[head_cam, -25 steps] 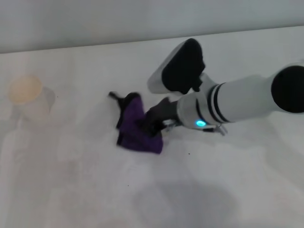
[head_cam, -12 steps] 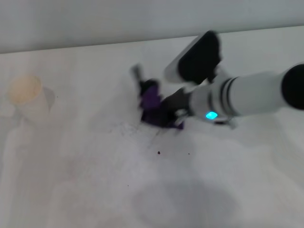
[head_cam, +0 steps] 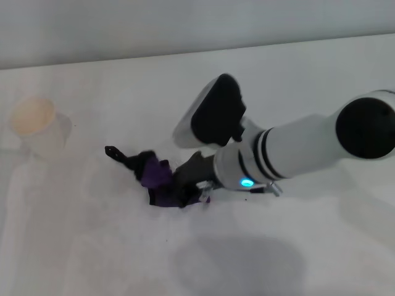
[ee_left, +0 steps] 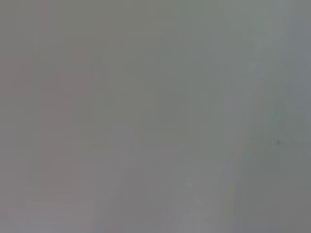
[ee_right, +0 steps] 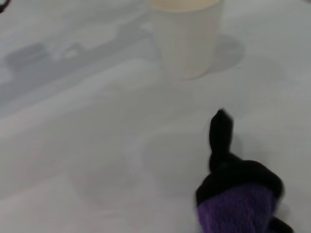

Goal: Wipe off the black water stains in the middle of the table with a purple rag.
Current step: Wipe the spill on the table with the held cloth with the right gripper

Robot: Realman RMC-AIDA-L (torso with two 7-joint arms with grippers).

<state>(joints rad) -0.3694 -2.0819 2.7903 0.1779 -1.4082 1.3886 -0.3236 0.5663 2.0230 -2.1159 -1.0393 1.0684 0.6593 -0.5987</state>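
Now my right gripper [head_cam: 192, 185] clamped on the bunched purple rag [head_cam: 157, 180], pressing it onto the white table [head_cam: 92, 246], rag well apart from the pale cup [head_cam: 38, 126], its black strap [ee_right: 221, 133] pointing toward that cup, stains not visible, left gripper unseen.

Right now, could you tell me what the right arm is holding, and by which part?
The right gripper holds the purple rag by its bunched right end; the rest trails left on the table.
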